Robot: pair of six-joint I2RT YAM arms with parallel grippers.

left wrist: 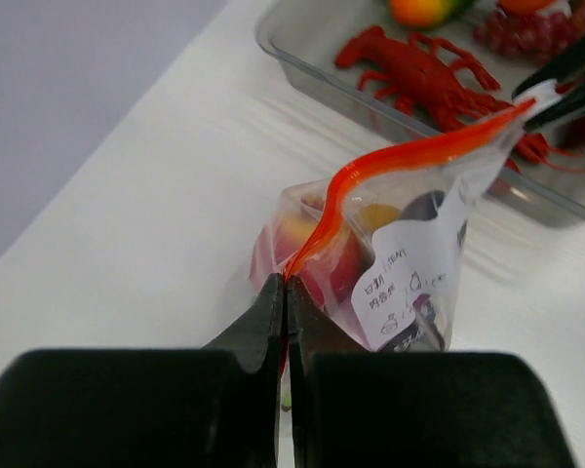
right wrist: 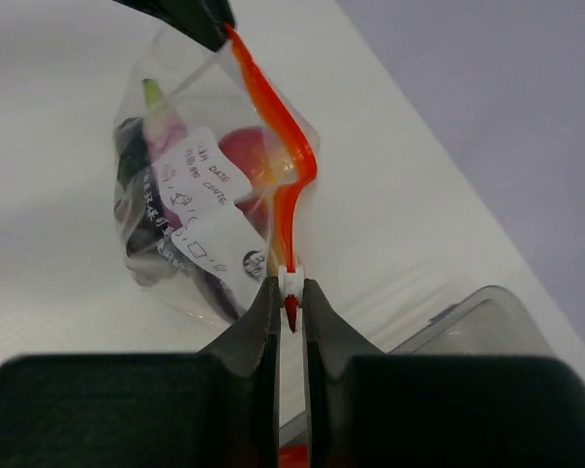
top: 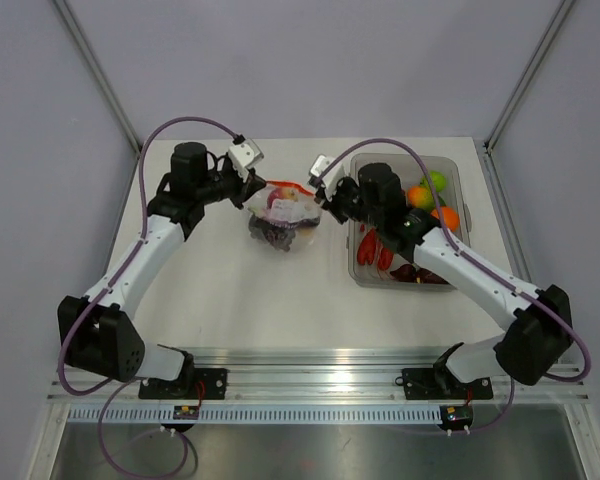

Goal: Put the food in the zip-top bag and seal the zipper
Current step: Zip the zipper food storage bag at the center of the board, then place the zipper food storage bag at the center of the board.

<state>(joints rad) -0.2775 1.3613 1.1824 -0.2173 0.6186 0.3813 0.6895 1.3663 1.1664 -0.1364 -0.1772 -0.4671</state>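
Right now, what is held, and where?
The clear floppy plastic bag, by its red-orange zipper strip: left gripper at one end, right gripper at the other.

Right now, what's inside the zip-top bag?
Through the zip-top bag show a red fruit, a dark purple-grey piece with a green tip, and a yellow piece. The white label covers whatever lies behind it.

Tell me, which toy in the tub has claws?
The red lobster in the clear tub. It alone has claws and thin legs; the orange-green fruit and the dark grapes beside it are round.
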